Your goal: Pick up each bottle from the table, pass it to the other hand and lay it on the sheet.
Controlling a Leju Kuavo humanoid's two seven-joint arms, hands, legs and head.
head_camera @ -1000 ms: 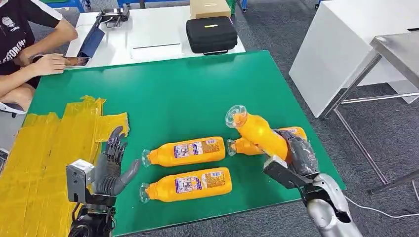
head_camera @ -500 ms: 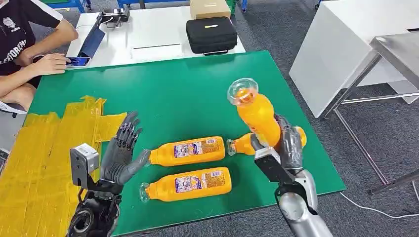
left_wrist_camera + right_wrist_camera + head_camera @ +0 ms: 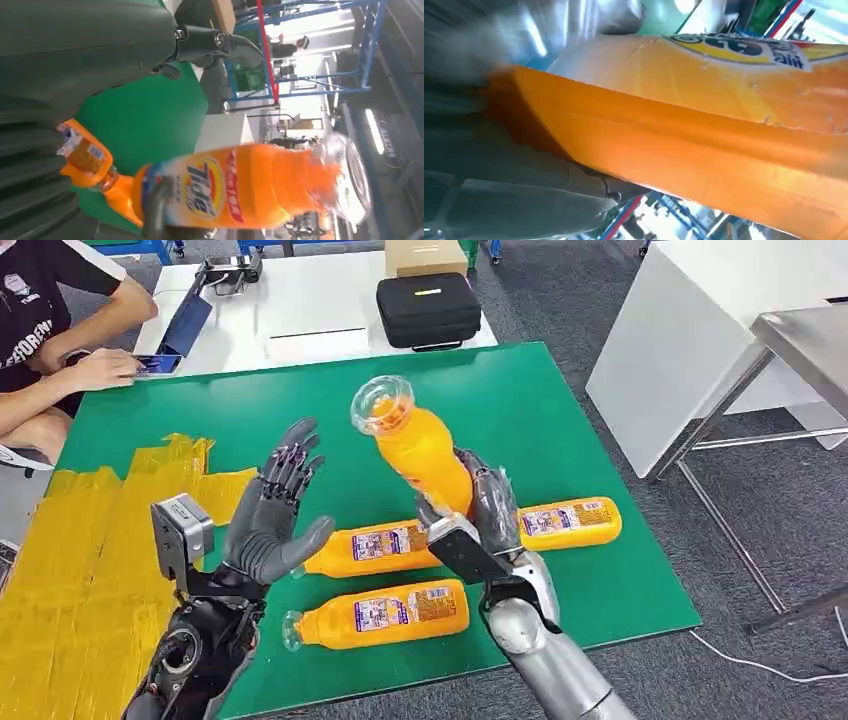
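1. The fingers (image 3: 487,502) of the right hand (image 3: 478,525) are wrapping around the lower body of an orange bottle (image 3: 418,450), holding it up above the green worktop (image 3: 400,410) with its clear cap end tilting up and toward the robot's left.
2. The left hand (image 3: 268,525) is waiting just beside it, palm facing the bottle, fingers (image 3: 290,465) spreading apart and gripping nothing.
3. In the left wrist view the held bottle (image 3: 250,187) is lying across the frame close to that hand, label facing it.
4. Nearest on the worktop, a second bottle (image 3: 385,613) is lying on its side; just beyond it a third bottle (image 3: 375,546) is lying parallel, and a fourth bottle (image 3: 565,520) is resting toward the robot's right.
5. The yellow sheet (image 3: 90,540) is covering the worktop's left part, well apart from the bottles.
6. Judging by looks, the bottle is full, so moderately heavy, with smooth, likely slippery plastic; the receiving hand should probably be taking the upper labelled body, above the right hand's hold, rather than the narrow neck.
7. Farther off, a person (image 3: 50,330) is sitting at a white table (image 3: 300,315) carrying a black case (image 3: 428,310).
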